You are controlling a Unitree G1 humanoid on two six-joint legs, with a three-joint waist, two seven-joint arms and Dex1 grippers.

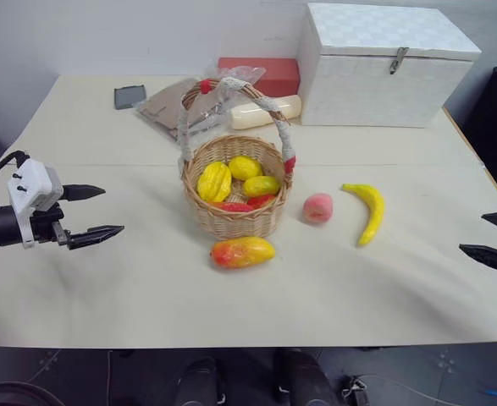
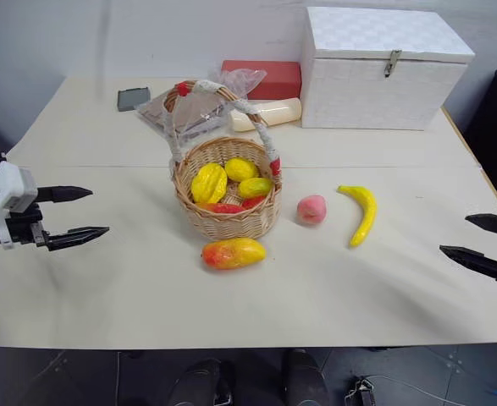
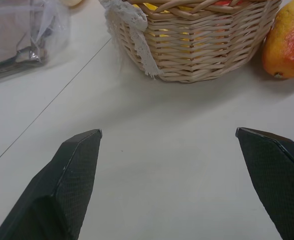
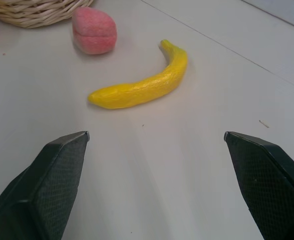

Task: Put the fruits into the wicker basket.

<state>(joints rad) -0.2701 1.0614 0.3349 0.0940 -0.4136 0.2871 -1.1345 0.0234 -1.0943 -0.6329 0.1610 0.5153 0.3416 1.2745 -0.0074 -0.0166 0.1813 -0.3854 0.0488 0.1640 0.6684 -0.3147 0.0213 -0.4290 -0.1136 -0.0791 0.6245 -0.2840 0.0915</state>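
Your left end effector hangs over the left side of the counter with its two black fingers spread wide and nothing between them, pointing toward the wicker basket, which is well apart from it. Your right end effector sits at the counter's right edge, likewise wide and empty, aimed toward the banana. From its wrist view the banana lies ahead of the fingers, with the peach just beyond it and near the basket wall. The mango rests on the counter just in front of the basket, close to its base. The basket stands near the middle with yellow and red pieces inside it. Behind it are a plastic-wrapped packet, a cream roll, a red box and a white woven box.
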